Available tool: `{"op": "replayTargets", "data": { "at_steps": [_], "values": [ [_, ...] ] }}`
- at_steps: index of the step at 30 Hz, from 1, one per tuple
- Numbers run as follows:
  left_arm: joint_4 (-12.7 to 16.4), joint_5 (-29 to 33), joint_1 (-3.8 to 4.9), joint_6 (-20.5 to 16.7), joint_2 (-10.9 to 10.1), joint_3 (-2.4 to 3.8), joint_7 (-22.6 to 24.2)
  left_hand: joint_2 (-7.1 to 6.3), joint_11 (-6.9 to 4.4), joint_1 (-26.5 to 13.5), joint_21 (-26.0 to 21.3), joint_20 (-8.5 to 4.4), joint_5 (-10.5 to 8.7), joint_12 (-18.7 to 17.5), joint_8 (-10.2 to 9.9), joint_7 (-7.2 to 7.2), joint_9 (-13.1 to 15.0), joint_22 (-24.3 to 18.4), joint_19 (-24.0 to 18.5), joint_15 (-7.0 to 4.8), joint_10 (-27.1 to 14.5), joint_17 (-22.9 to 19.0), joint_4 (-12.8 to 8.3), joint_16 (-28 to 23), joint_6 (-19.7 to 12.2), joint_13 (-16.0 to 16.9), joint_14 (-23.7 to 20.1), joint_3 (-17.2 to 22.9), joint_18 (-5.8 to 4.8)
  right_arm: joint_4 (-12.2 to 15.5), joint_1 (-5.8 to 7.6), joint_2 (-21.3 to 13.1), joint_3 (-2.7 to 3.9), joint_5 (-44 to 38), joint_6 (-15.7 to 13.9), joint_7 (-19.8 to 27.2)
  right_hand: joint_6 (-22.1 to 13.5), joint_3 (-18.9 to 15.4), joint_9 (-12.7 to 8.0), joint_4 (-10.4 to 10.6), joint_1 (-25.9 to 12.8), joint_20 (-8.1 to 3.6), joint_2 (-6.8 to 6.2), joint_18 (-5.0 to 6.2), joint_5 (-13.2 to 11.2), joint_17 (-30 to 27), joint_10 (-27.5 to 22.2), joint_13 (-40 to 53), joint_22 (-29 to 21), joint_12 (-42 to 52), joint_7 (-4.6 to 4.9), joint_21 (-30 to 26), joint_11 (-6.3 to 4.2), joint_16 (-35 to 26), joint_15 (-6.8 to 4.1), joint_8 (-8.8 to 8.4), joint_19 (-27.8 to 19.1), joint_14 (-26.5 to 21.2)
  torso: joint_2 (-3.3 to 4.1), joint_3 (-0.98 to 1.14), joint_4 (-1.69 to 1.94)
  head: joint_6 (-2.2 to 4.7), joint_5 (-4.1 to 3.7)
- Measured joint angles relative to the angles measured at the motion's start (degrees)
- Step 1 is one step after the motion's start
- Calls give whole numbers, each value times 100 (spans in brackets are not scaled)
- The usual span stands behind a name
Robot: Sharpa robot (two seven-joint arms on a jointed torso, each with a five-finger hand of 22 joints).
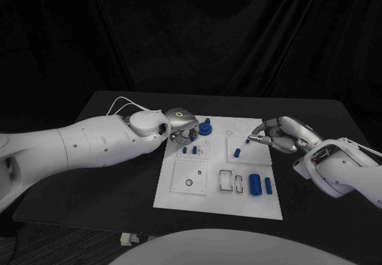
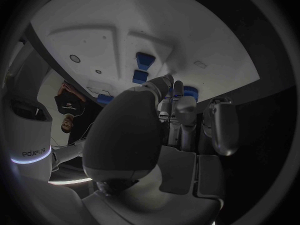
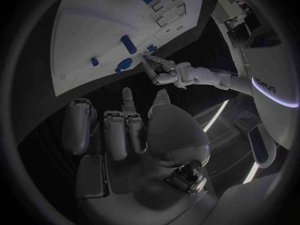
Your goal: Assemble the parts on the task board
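The white task board (image 1: pixel 208 193) lies mid-table. At its far left corner stands a round blue part (image 1: pixel 205 128) with a peg on top. My left hand (image 1: pixel 181 130) hovers right beside it, fingers curled down toward it. In the left wrist view the fingertips (image 2: pixel 177 91) reach a blue part (image 2: pixel 190 92); whether they grip it is unclear. My right hand (image 1: pixel 279 133) hangs over the board's far right edge, and its fingers (image 3: pixel 127 97) are nearly shut with nothing between them. A blue peg (image 1: pixel 239 152) stands just below it.
Two small blue pegs (image 1: pixel 189 149) stand near the left hand. A large blue cylinder (image 1: pixel 255 185) and a slimmer one (image 1: pixel 268 186) lie at the board's near right. A black ring (image 1: pixel 189 183) lies at the near left. Black table (image 1: pixel 119 187) surrounds the board.
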Motion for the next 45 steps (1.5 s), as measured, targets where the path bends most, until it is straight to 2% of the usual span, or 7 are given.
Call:
{"op": "replayTargets", "data": {
  "at_steps": [7,14,28,31,35,40,45],
  "values": [
    [-32,3,-22,37,33,2,-7,0,0,0,-33,20,0,-64,-47,1,-10,0,-20,21,0,-31,-16,-24,-66,-6,-21,16,0,-3,0,1,0,0,1,-1,0,0,0,0,5,0,5,0,0,0,0,0,-1,0,0,0,0,0,0,0,0,0,1,0,0,0,-15],
    [-73,2,-44,69,57,-9,-6,-28,-19,-31,-65,0,1,-155,-218,-86,-86,0,-41,1,-20,-72,-46,-72,-411,-6,-41,79,-1,-3,0,1,0,0,1,-1,0,0,0,0,5,0,5,0,0,0,0,0,-1,0,0,0,0,0,0,0,0,0,-1,1,0,0,-30],
    [-166,-1,-61,132,132,-7,0,-34,10,-37,-151,15,1,-199,-217,-87,-86,0,-66,8,-57,-235,-30,-197,-424,-6,-114,95,-1,4,-1,-8,0,0,2,-2,0,0,0,0,5,0,5,0,0,0,0,-1,-2,0,0,0,0,0,0,0,0,0,-2,-1,-3,0,-60],
    [-172,-1,-65,160,133,-7,-11,-82,31,-85,-211,20,1,-258,-305,-115,-114,0,-103,29,-123,-331,-30,-267,-589,-6,-176,95,0,6,-1,-11,0,0,2,-3,0,0,0,0,5,0,5,-1,0,0,0,-1,-2,0,0,0,0,0,0,0,0,0,-2,-1,-3,0,-65],
    [-172,-1,-66,175,119,-9,-29,-103,97,-141,-233,37,-46,-326,-412,-258,-166,0,-119,50,-189,-355,-30,-293,-855,-5,-196,95,-1,6,-1,-11,0,0,2,-3,0,0,0,0,29,0,-19,0,0,0,0,-1,-2,0,0,0,0,0,0,0,0,0,-1,-1,-3,0,-71],
    [-171,-1,-67,167,78,-9,-54,-132,118,-169,-261,41,-89,-356,-416,-349,-217,0,-123,50,-210,-361,-30,-293,-1127,-5,-196,95,0,6,-1,-14,0,0,2,-3,0,0,0,0,29,0,-19,0,0,0,0,-1,-2,0,0,0,0,0,0,0,0,0,1,-1,-3,0,-54],
    [-144,-1,-67,79,5,-9,-69,-174,158,-211,-262,41,-269,-399,-416,-460,-314,0,-123,73,-272,-361,44,-293,-1482,3,-173,21,0,9,-1,-25,0,0,1,-3,0,0,0,0,28,0,-19,0,0,0,0,-1,-2,0,0,0,0,0,0,0,0,0,1,-1,-3,0,-38]
  ]
}}
